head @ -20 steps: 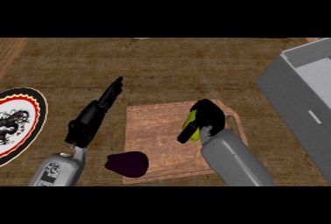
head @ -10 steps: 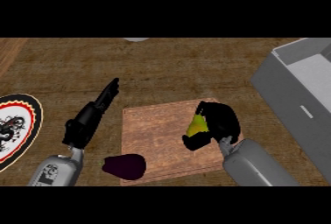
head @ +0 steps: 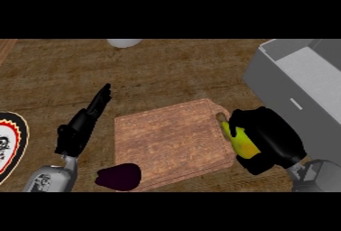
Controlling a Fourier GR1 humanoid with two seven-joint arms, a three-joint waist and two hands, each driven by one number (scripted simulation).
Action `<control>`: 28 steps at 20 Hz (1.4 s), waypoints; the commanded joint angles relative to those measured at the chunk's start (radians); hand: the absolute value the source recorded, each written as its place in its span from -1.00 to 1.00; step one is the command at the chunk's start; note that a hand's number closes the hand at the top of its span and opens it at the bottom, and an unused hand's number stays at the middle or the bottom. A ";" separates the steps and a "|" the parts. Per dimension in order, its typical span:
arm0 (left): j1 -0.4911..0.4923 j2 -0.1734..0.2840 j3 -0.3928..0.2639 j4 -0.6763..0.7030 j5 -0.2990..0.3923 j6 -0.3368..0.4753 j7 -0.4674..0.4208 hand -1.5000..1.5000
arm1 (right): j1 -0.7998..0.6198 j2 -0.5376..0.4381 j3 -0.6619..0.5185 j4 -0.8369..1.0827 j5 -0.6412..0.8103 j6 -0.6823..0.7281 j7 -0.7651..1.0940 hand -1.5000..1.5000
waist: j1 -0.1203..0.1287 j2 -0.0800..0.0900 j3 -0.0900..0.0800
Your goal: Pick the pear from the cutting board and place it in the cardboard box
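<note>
Brown wood-grain worktop [head: 173, 72] fills the scene, with a reddish-brown cutting board [head: 170, 140] lying slightly askew near the middle. At the board's right edge the right robot hand [head: 269, 137] is clenched around the yellow pear [head: 241, 143]; its black fingers wrap over the fruit so that only the yellow side facing the board and the brownish stem end show. The pear sits right at the edge of the board, and I cannot tell whether it is touching the wood or lifted off it. Just beyond that hand, to the right, stands the grey box [head: 303, 88], open at the top with a paler floor inside; hand and pear are beside it, not over the opening.

The left robot hand [head: 83, 126] is off the board to its left, released, fingers straight and pointing away up the worktop, holding nothing. A dark purple, rounded thing [head: 118, 177] rests at the board's near left corner, partly overlapping the edge. At the far left edge a plate [head: 10, 144] with a black rim, a red band inside it and a black-and-white pattern is cut off by the view. A white round object [head: 124, 43] shows at the far edge of the worktop.
</note>
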 commanded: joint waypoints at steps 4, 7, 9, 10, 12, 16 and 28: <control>0.030 0.011 0.033 -0.021 -0.001 0.028 -0.009 0.00 | 0.171 -0.277 -0.171 -0.204 -0.177 -0.097 -0.354 1.00 | -0.052 0.004 0.003; 0.052 0.011 0.030 -0.030 0.012 0.015 -0.006 0.00 | 0.212 -0.322 -0.304 -0.249 -0.332 -0.114 -0.444 1.00 | -0.053 0.004 0.002; 0.074 0.026 0.036 -0.037 0.006 0.013 -0.021 0.00 | 0.251 -0.363 -0.396 -0.232 -0.408 -0.121 -0.498 1.00 | -0.055 0.005 0.002; 0.061 0.022 0.042 -0.050 0.008 0.023 -0.003 0.00 | 0.290 -0.375 -0.434 -0.258 -0.458 -0.124 -0.522 1.00 | -0.061 0.003 0.002; 0.060 0.036 0.056 -0.042 0.020 0.008 -0.012 0.00 | 0.316 -0.409 -0.528 -0.222 -0.548 -0.101 -0.577 1.00 | -0.065 0.008 0.001; 0.084 0.028 0.039 -0.064 0.015 0.006 -0.014 0.00 | 0.416 -0.456 -0.718 -0.120 -0.715 -0.043 -0.692 1.00 | -0.048 0.011 -0.001; -0.017 0.001 -0.010 -0.042 0.004 -0.062 0.002 0.00 | 0.629 -0.533 -1.224 0.268 -0.870 0.332 -0.981 1.00 | 0.087 0.038 -0.007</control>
